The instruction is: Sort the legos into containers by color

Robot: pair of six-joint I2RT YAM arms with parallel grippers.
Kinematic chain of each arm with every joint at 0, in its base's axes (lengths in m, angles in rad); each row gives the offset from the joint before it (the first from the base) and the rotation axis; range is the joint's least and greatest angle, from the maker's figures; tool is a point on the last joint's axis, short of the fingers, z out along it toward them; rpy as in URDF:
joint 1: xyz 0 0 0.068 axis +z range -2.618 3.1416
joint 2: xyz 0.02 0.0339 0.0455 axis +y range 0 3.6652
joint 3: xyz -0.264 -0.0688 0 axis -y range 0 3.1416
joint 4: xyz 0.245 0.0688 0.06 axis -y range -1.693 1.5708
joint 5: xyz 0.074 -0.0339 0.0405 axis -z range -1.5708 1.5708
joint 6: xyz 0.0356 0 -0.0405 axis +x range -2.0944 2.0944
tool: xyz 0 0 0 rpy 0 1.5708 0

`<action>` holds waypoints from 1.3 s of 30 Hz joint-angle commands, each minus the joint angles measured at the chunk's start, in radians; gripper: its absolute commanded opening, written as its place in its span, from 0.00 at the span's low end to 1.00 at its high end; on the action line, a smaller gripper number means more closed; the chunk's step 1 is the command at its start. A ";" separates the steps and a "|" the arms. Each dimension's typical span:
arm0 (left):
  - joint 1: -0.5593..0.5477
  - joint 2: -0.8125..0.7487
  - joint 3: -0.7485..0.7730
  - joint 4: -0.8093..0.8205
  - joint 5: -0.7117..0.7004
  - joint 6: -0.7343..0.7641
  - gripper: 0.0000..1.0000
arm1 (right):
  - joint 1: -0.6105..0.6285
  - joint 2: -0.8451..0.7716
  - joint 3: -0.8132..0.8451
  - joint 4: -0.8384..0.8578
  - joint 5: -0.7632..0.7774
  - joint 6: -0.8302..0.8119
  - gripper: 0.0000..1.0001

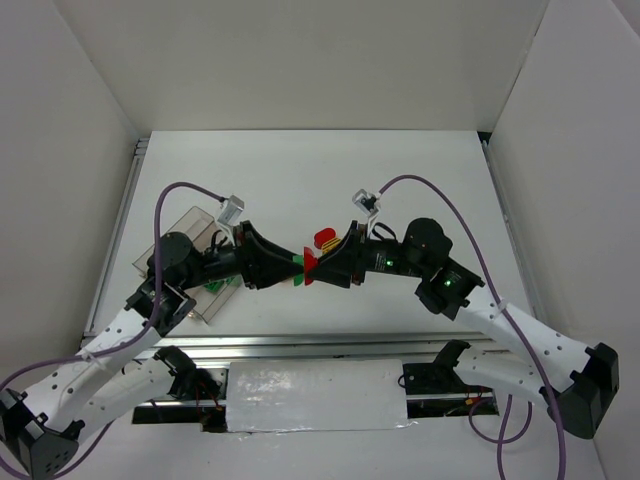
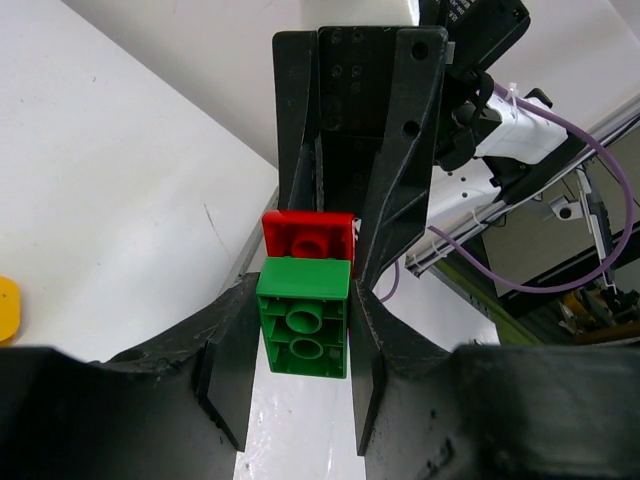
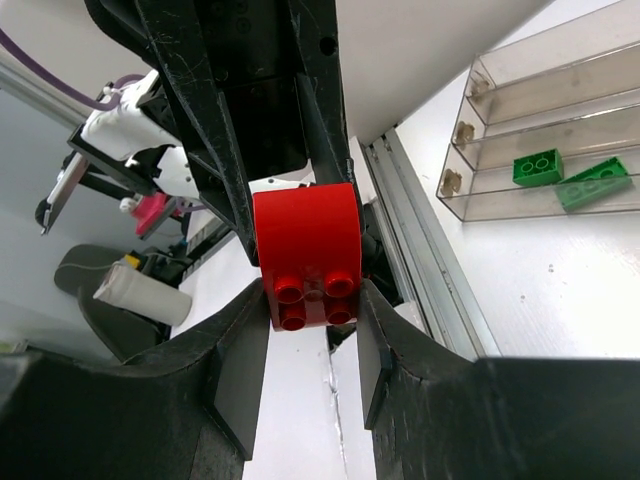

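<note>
Left fingers (image 2: 232, 365) pinch glossy green studded brick (image 2: 303, 318) — right fingers (image 3: 240, 365) pinch rounded red brick (image 3: 305, 250) — bricks touching.

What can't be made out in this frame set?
- Top view: the left arm covers most of the clear tray; its contents can't be counted.
- Left wrist view: yellow brick cut off by the left edge; shape unknown.
- Top view: loose red and yellow pieces, too small to tell shapes.

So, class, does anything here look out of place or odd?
Yes. A green brick and a red brick look stuck together where the grippers meet, the left gripper shut on the green one, the right gripper on the red. Two colours joined cannot be sorted.
</note>
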 commanded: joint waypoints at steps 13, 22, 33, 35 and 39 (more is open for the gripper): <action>0.190 -0.005 0.123 -0.293 0.088 0.233 0.00 | -0.289 -0.108 -0.151 0.150 -0.109 -0.015 0.00; 0.252 0.315 0.332 -0.866 -0.861 0.356 0.00 | -0.305 -0.066 -0.137 -0.006 0.050 -0.049 0.00; 0.258 0.621 0.374 -0.935 -1.088 0.201 0.00 | -0.299 -0.095 -0.119 -0.061 0.031 -0.084 0.00; 0.258 0.633 0.354 -0.928 -1.111 0.181 0.00 | -0.296 -0.103 -0.117 -0.084 0.023 -0.093 0.00; 0.258 0.630 0.325 -0.911 -1.107 0.172 0.21 | -0.296 -0.108 -0.119 -0.109 0.016 -0.112 0.00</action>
